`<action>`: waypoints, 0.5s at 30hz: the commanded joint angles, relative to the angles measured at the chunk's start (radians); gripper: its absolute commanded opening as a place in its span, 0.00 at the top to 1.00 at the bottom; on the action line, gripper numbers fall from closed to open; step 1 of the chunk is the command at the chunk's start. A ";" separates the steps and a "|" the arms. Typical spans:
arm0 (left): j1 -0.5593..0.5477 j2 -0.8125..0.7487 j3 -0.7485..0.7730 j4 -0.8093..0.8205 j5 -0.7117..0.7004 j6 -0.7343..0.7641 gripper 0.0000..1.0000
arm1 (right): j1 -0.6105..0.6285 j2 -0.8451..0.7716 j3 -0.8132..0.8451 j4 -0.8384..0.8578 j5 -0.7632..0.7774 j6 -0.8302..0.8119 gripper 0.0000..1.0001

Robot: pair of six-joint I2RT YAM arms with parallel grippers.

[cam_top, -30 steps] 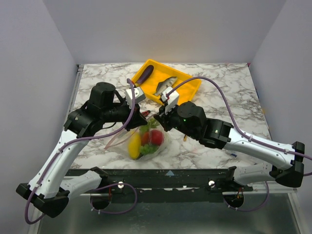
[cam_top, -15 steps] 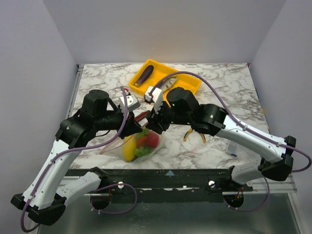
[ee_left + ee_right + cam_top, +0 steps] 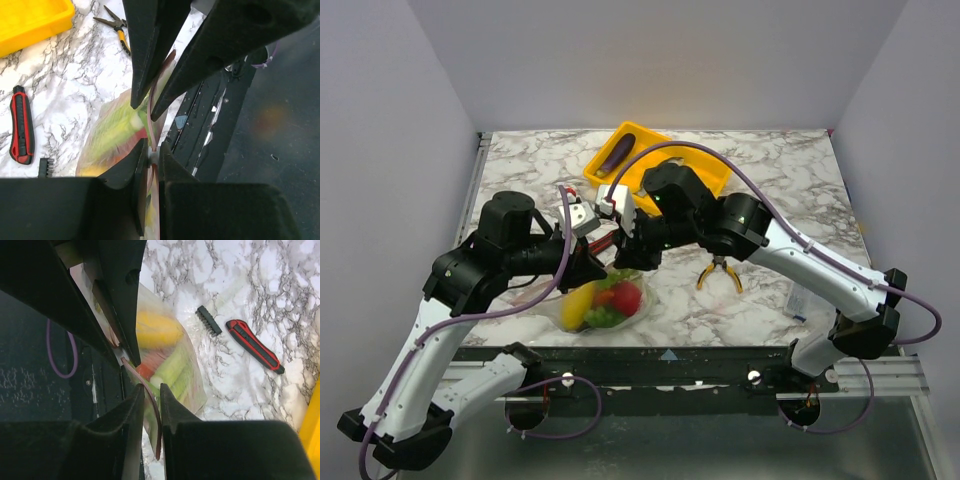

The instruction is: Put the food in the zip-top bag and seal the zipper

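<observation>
The clear zip-top bag (image 3: pixel 605 300) hangs by its mouth over the table's front part, held between both grippers. Inside it are the yellow squash (image 3: pixel 576 304), the red tomato (image 3: pixel 626 296) and green lettuce (image 3: pixel 602 317); the leek (image 3: pixel 172 367) shows in the right wrist view. My left gripper (image 3: pixel 152 150) is shut on the pinkish zipper (image 3: pixel 151 102). My right gripper (image 3: pixel 151 392) is closing around the same strip (image 3: pixel 150 395), close beside the left one. The purple eggplant (image 3: pixel 615 153) lies in the yellow tray (image 3: pixel 642 137). The fish is hidden.
Yellow-handled pliers (image 3: pixel 720 272) lie right of the bag. A red-and-black knife (image 3: pixel 255 345) and a small black comb-like piece (image 3: pixel 210 320) lie on the marble behind the bag. A flat clear pouch (image 3: pixel 798 300) sits near the right front edge.
Both grippers have moved left and toward the near edge with the bag. The right gripper has closed in on the left one along the bag's mouth, uncovering the pliers.
</observation>
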 commanded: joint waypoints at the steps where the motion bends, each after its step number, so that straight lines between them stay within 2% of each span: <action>1: -0.012 -0.007 0.001 0.066 0.046 -0.002 1.00 | 0.017 -0.003 -0.046 -0.030 -0.068 -0.055 0.82; 3: -0.012 -0.011 -0.005 0.081 0.043 -0.011 1.00 | 0.018 -0.024 -0.086 0.005 -0.069 -0.046 0.83; 4: -0.012 -0.010 -0.007 0.086 0.044 -0.012 1.00 | 0.018 -0.031 -0.106 0.029 -0.060 -0.038 0.87; 5: -0.012 -0.012 -0.010 0.094 0.044 -0.013 1.00 | 0.018 -0.039 -0.131 0.057 -0.035 -0.020 0.99; 7: -0.012 -0.021 -0.020 0.112 0.027 -0.028 1.00 | 0.019 -0.064 -0.207 0.172 0.126 0.067 1.00; 10: -0.012 -0.018 -0.020 0.106 0.012 -0.030 1.00 | 0.028 -0.145 -0.357 0.368 0.515 0.182 1.00; 12: -0.012 -0.022 -0.023 0.102 -0.014 -0.026 1.00 | 0.026 -0.168 -0.397 0.410 0.631 0.219 1.00; 15: -0.012 -0.025 -0.032 0.098 -0.037 -0.022 1.00 | 0.027 -0.163 -0.369 0.370 0.679 0.240 1.00</action>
